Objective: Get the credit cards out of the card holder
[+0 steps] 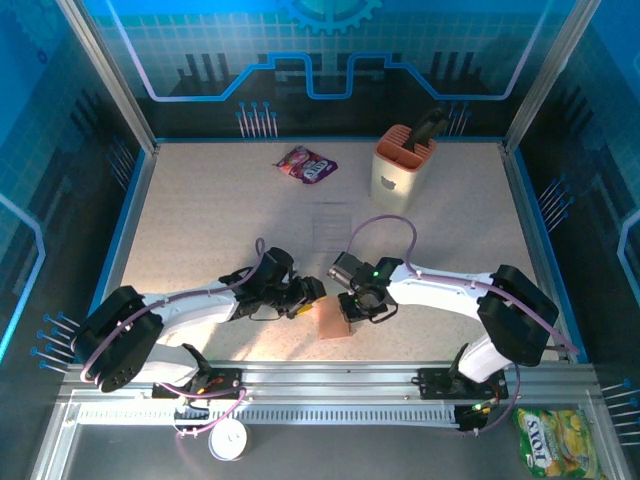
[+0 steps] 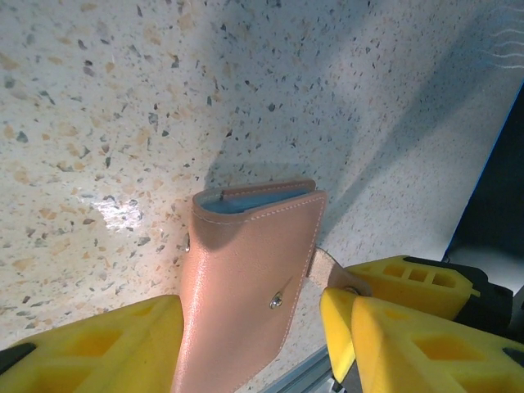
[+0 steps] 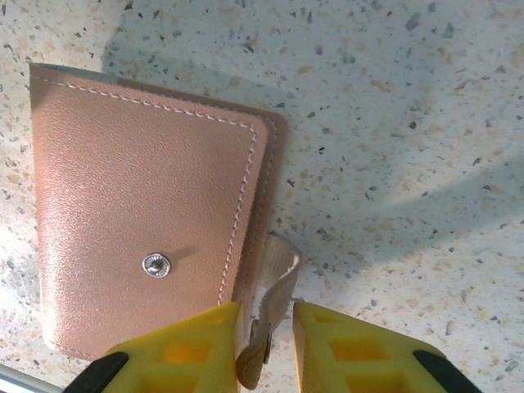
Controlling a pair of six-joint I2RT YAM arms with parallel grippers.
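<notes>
Early stage: the card holder (image 1: 335, 322) lies folded on the table (image 1: 200, 220) by its near edge, strap (image 3: 274, 270) already unsnapped, my left gripper (image 2: 246, 309) open astride it, my right gripper (image 3: 268, 315) narrowed about the strap, pinch uncertain; I judge the credit cards all undrawn.
</notes>
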